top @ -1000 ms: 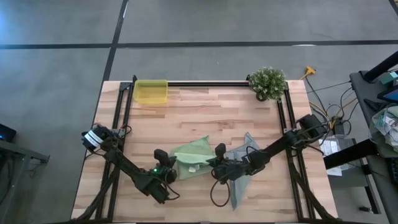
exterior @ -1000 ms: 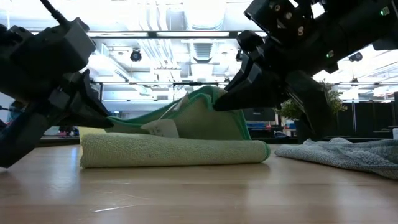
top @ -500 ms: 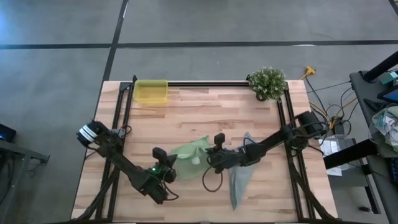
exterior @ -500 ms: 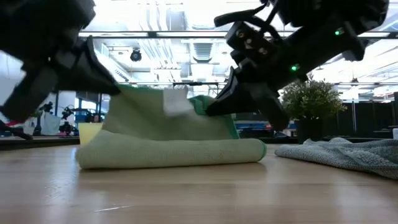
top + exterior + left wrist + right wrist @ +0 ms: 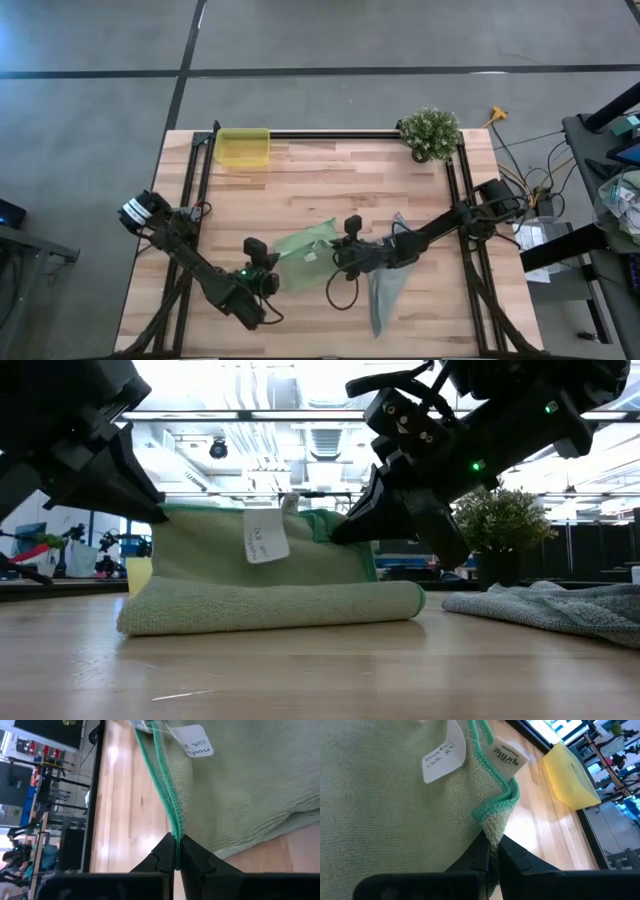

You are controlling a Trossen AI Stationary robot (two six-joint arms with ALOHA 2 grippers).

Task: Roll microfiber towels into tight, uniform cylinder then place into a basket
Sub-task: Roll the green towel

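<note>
- Light green microfiber towel (image 5: 260, 575), soft and square with a small white tag (image 5: 264, 537), sits mid-table, partly rolled, its upper flap lifted between the two claws.
- Left gripper (image 5: 176, 862) is clenched on the towel's stitched green hem at one end of the lifted edge.
- Right gripper (image 5: 491, 851) is clenched on the corner at the opposite end, so neither arm is nearer; each holds its own end.
- Between them the held edge runs parallel to the roll lying on the wooden table (image 5: 330, 185), so the roll's long axis spans claw to claw.
- Grey-blue towel (image 5: 385, 285) lies flat beside it, under the right arm.
- Small translucent yellow plastic basket (image 5: 243, 148) stands well apart at the far left corner, on the left arm's side.
</note>
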